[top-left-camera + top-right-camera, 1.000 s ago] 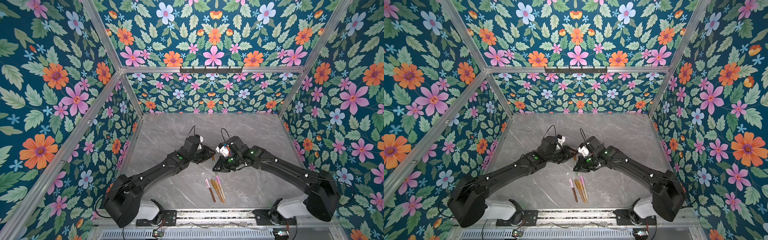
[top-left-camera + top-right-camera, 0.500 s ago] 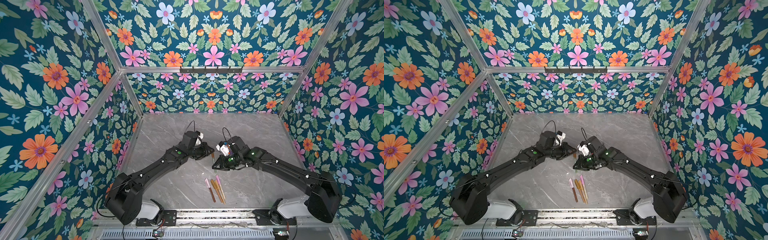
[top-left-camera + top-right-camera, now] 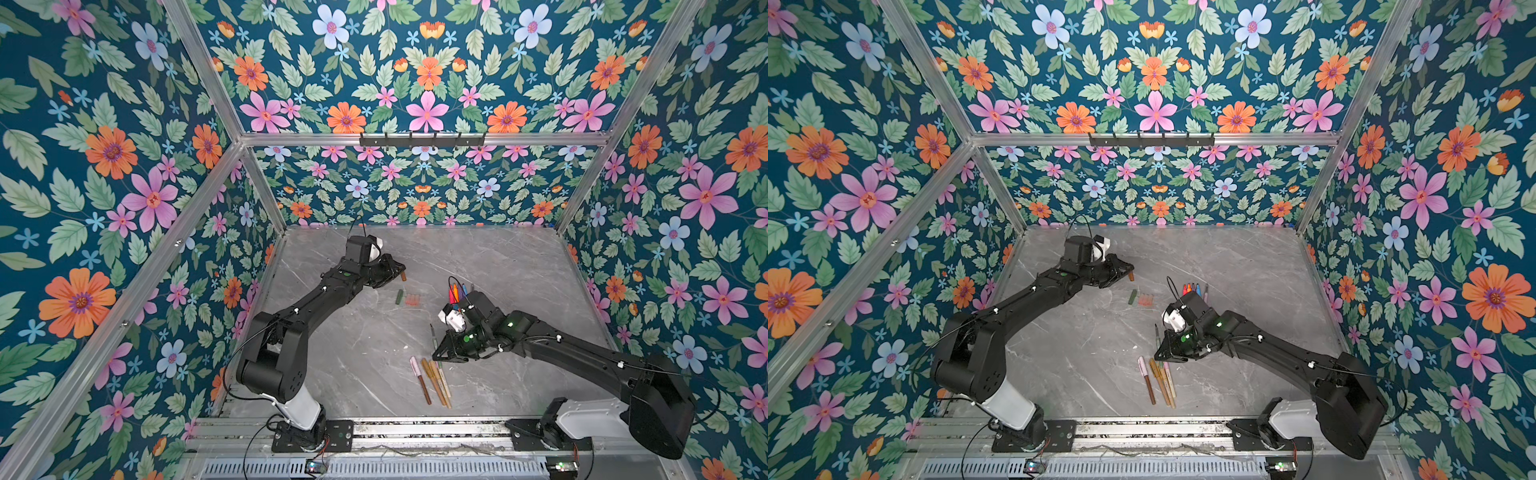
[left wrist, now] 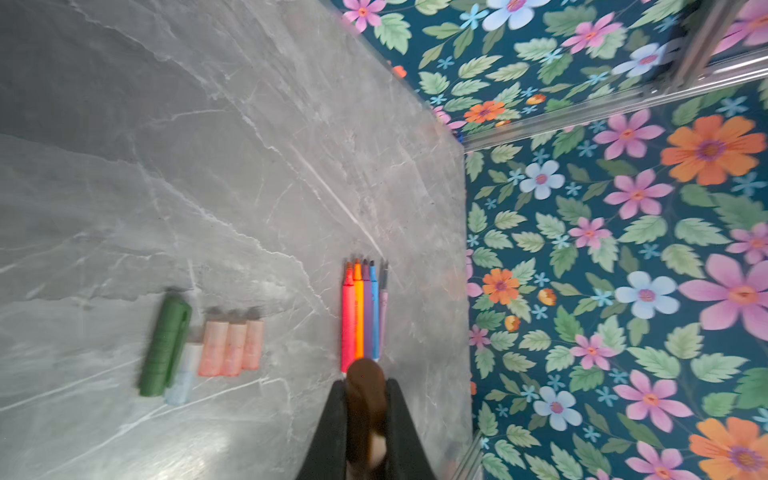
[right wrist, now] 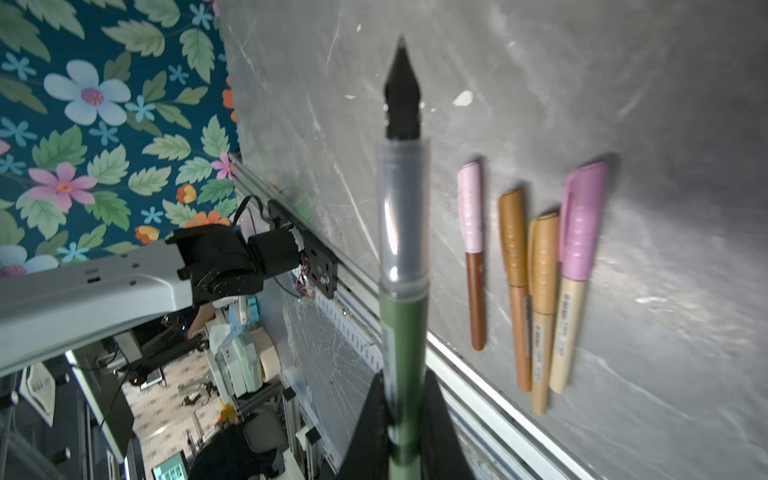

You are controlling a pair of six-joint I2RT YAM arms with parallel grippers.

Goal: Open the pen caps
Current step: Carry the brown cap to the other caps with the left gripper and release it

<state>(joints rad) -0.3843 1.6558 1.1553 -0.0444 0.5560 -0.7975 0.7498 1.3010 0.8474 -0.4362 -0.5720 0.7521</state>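
Your left claw [image 4: 365, 392] is clenched on a brown cap [image 4: 365, 374] and holds it clear of the bench [image 4: 166, 166], near the loose caps [image 4: 230, 349]. Those lie side by side with a green one at one end, so this looks like the drop spot for each cap pulled.

Your right claw [image 5: 405, 386] is clenched on the barrel of a green pen [image 5: 403, 316] whose black tip is bare and points away from the claw. Gripping the rear of the barrel probably left the cap end free for the other arm.

In both top views the open pens [image 3: 456, 293] sit in a tidy row behind your right arm, well apart from the caps. Four capped pens [image 5: 536, 282] lie together near the front rail, just beside the right claw. They are likely next in line.
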